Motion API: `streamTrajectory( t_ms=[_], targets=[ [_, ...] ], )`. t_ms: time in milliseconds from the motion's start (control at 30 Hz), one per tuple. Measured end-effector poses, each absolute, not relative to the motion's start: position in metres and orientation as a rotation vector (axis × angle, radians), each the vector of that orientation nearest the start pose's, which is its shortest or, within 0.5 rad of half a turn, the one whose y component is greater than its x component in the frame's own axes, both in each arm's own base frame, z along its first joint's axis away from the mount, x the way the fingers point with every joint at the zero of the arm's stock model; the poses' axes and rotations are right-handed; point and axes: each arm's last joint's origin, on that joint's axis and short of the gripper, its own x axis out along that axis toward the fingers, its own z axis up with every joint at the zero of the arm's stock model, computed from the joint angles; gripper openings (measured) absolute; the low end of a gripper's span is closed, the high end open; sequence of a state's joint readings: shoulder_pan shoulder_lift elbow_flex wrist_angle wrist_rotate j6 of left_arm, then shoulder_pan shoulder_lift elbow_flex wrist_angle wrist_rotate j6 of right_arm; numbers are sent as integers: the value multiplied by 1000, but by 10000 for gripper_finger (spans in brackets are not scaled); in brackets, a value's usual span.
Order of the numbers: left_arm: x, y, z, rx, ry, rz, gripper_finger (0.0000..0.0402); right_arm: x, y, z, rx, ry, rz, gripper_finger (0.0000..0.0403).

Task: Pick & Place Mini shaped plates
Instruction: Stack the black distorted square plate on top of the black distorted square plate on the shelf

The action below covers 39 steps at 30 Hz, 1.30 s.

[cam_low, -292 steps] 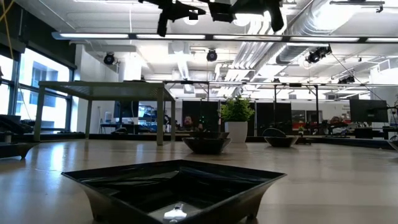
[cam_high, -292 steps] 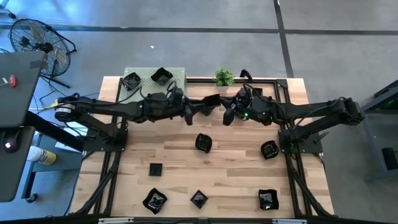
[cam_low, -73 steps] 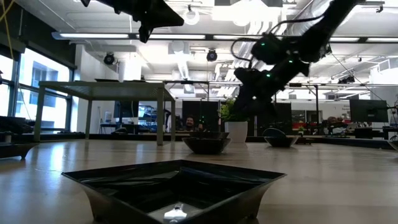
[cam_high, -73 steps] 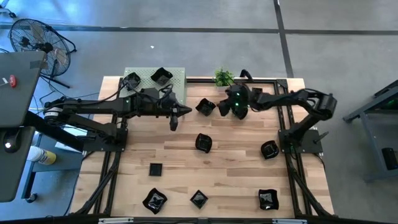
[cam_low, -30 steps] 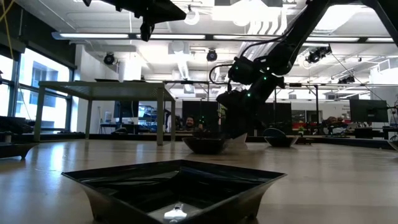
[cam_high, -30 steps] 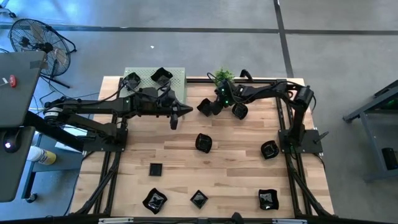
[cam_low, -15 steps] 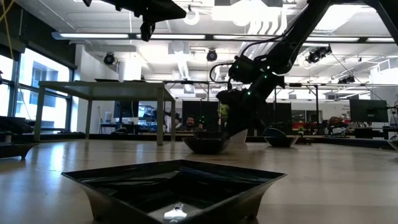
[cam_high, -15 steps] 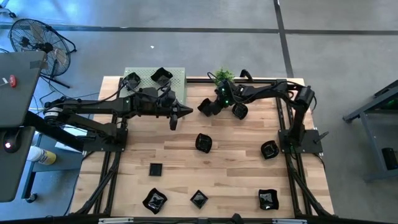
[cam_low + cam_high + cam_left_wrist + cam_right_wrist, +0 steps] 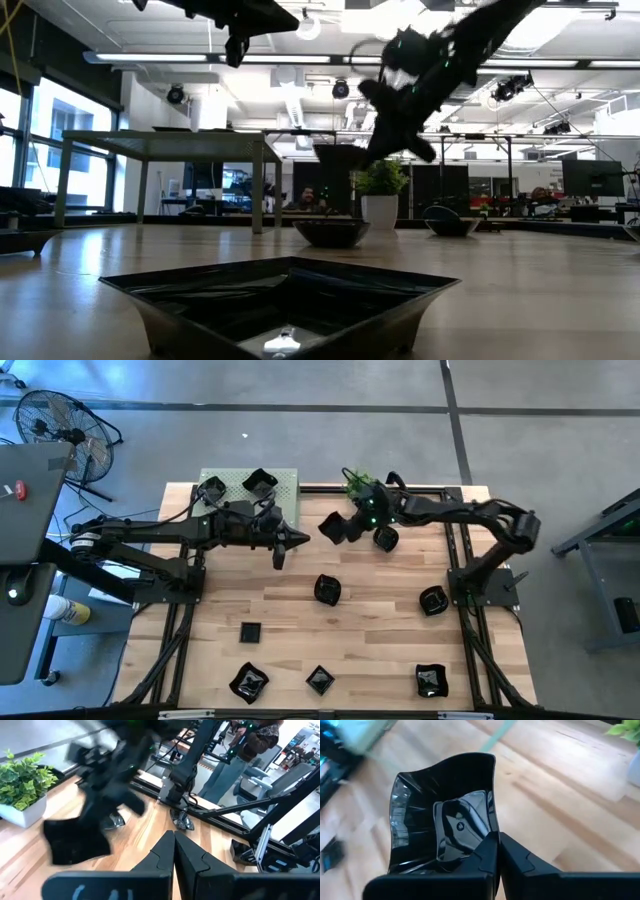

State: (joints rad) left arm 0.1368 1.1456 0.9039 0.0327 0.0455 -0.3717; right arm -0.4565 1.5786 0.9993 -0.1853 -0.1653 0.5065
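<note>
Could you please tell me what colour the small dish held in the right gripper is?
Glossy black; the dish shows best in the right wrist view, clamped in the right gripper.

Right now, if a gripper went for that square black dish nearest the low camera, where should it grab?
Probably the rim. The square dish sits upright with thin walls flaring outward, so a finger could slip inside and one outside an edge, coming down from above. Nothing stands close around it.

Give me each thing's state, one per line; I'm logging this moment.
Right gripper: shut on a plate, lifted off the table.
Held plate: wavy-edged, in the air, tilted.
Left gripper: shut, empty, above the table.
Two plates on the green stand: resting.
Other plates: lying loose on the table.
Plant: upright.
</note>
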Motion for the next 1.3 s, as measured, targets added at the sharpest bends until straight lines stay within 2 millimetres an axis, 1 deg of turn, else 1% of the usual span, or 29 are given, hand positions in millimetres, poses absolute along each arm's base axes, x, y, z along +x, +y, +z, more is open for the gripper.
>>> streamTrajectory(
  t_ms=[133, 233, 367, 467, 567, 667, 767, 833, 1000, 1067, 1200, 1300],
  targets=[
    [244, 32, 329, -386, 203, 138, 0, 302, -107, 238, 711, 601, -426, 4],
    [230, 31, 337, -354, 185, 149, 0, 316, -81, 244, 720, 570, -387, 6],
    [210, 29, 348, -311, 160, 181, 0, 344, -52, 242, 688, 577, -376, 3],
    [198, 29, 350, -300, 176, 215, 0, 370, -39, 231, 649, 607, -362, 2],
    [191, 29, 351, -298, 187, 239, 0, 396, -32, 216, 608, 647, -341, 4],
    [190, 28, 350, -300, 195, 242, 0, 418, -29, 198, 581, 687, -321, 3],
    [190, 29, 349, -309, 203, 247, 0, 434, -24, 182, 577, 724, -292, 3],
    [190, 29, 350, -317, 195, 246, 0, 443, -21, 175, 562, 735, -266, 2],
    [190, 28, 350, -329, 197, 240, 0, 452, -17, 153, 563, 788, -225, 7],
    [190, 28, 349, -339, 198, 236, 0, 453, -18, 150, 564, 793, -219, 10],
    [192, 28, 347, -372, 217, 240, 0, 453, -19, 147, 562, 797, -217, 20],
    [192, 28, 343, -391, 250, 249, 0, 453, -20, 150, 561, 779, -211, 39]
  ],
)
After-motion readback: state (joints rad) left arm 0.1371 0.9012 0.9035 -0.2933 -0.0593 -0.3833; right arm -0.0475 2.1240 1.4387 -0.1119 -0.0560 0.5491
